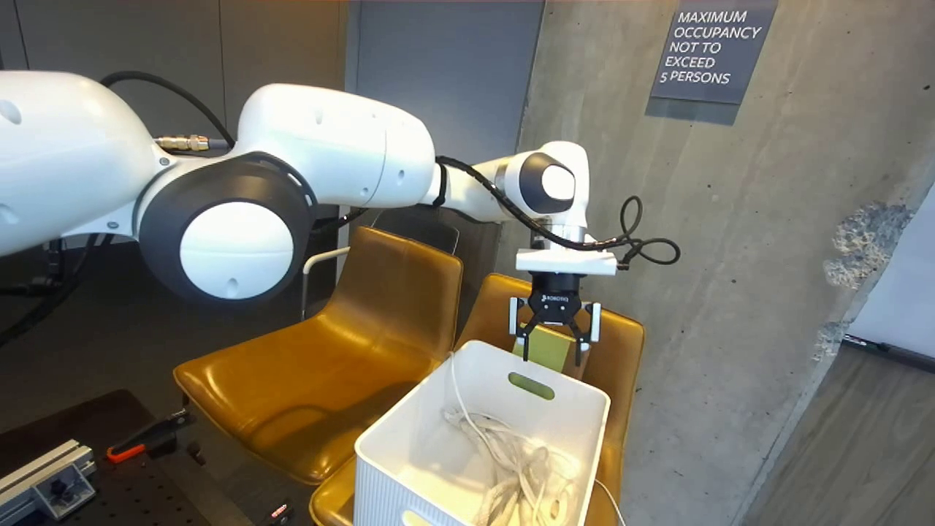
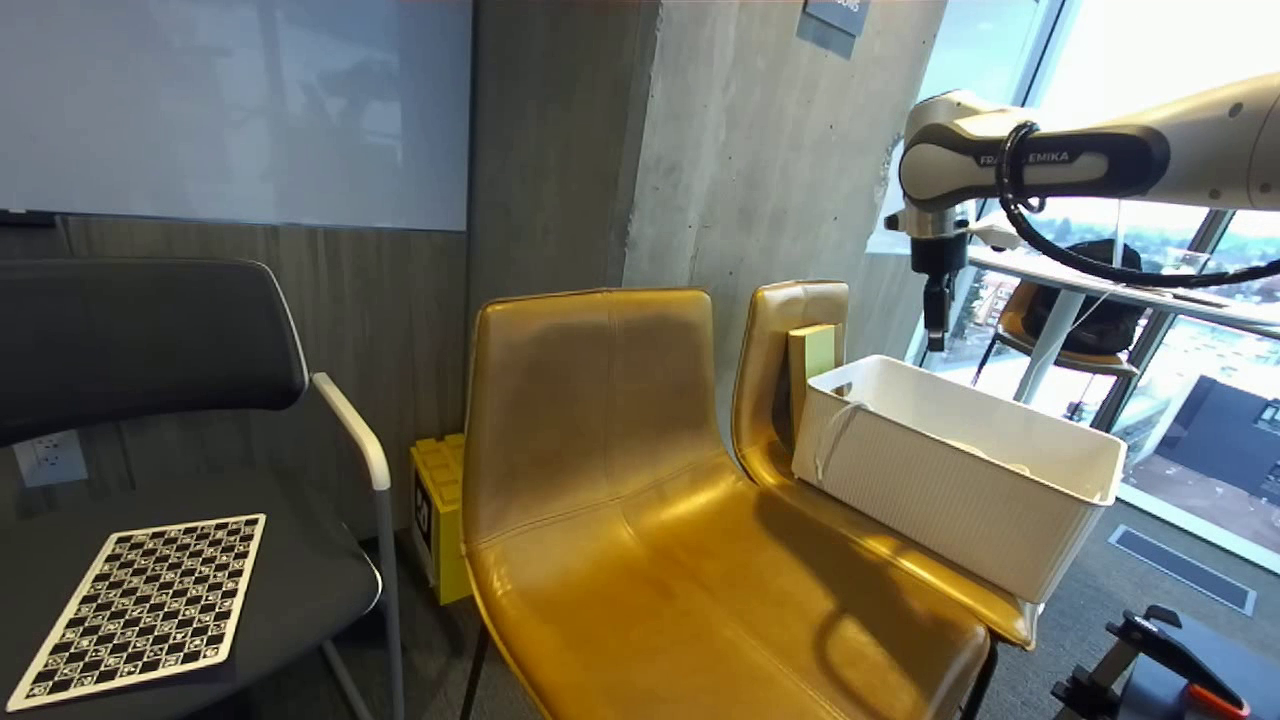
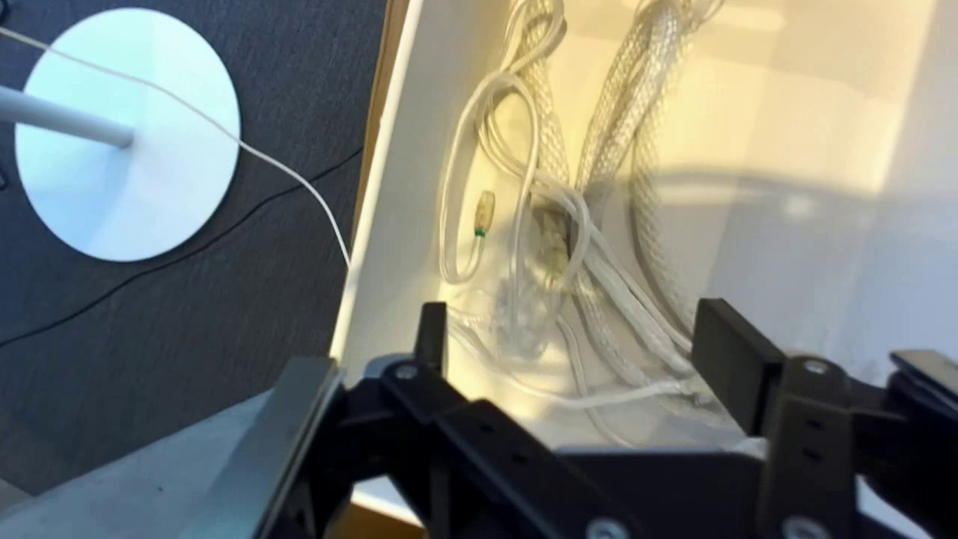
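My gripper (image 1: 551, 360) points down above the far end of a white bin (image 1: 409, 491), its fingers spread with nothing between them. In an exterior view the gripper (image 2: 936, 347) hangs higher than the bin (image 2: 930, 490), apart from it. The wrist view shows the open gripper (image 3: 572, 337) over pale tangled cords (image 3: 636, 97) on the bin floor. Among them lie a thin looped tube (image 3: 453, 187) with a small yellowish tip (image 3: 485, 213) and a clear crumpled piece (image 3: 524, 322). One white cord (image 1: 458, 380) runs up over the bin's rim.
The bin stands on a tan chair (image 2: 890, 540), with a yellow-green board (image 2: 815, 355) upright behind it. Another tan chair (image 1: 314, 365) is beside it. A concrete wall (image 1: 730, 241) rises close by. A black chair (image 2: 150, 340) bears a checkered board (image 2: 150, 600).
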Controlling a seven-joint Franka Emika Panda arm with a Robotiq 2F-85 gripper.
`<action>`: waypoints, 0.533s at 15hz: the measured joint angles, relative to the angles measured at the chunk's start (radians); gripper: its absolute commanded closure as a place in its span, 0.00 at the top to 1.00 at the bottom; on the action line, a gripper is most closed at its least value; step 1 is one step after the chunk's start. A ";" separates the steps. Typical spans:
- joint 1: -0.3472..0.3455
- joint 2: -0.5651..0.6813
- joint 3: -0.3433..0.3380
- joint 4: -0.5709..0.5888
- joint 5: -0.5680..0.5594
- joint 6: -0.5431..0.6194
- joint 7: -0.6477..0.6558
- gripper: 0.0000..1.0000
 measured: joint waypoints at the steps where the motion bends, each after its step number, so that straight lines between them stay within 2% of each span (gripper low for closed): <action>1: 0.018 -0.007 0.009 0.000 0.005 0.019 -0.015 1.00; 8: 0.185 -0.041 0.035 0.001 0.009 0.108 -0.175 1.00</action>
